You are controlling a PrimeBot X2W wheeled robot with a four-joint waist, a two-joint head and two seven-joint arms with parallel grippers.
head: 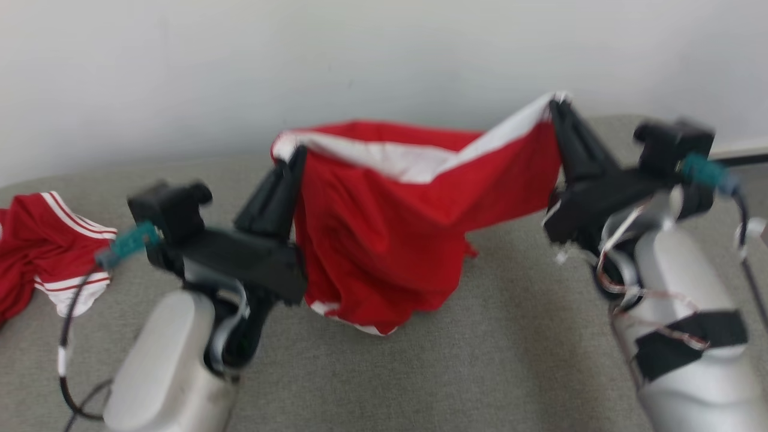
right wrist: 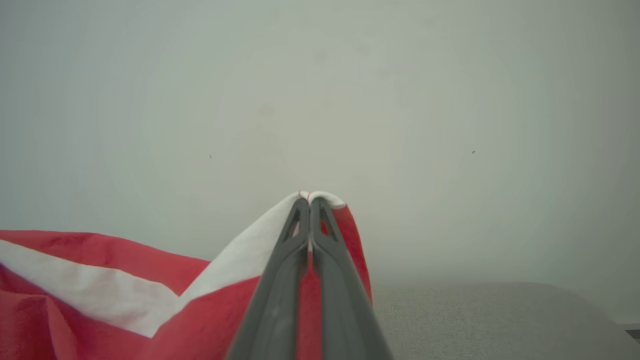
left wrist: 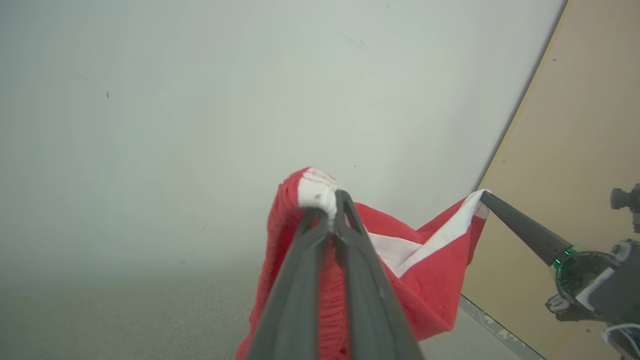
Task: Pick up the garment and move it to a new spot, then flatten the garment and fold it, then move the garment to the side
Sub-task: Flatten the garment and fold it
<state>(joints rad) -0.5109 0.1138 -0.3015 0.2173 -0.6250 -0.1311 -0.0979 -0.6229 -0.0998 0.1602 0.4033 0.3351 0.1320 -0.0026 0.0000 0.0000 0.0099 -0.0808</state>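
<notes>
Garment (head: 384, 240): hanging between both jaws, hem brushing the surface (head: 510, 360) beneath them.
Left jaws: clamping one corner of the white band (head: 408, 161).
Right jaws: clamping the other corner, appearing higher.
Technique: levelling the jaws with the band slack while lowering, I judge.

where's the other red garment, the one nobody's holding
The spare red garment lies crumpled on the grey surface at the head view's far left edge, left of the left tool and apart from the held garment.
</notes>
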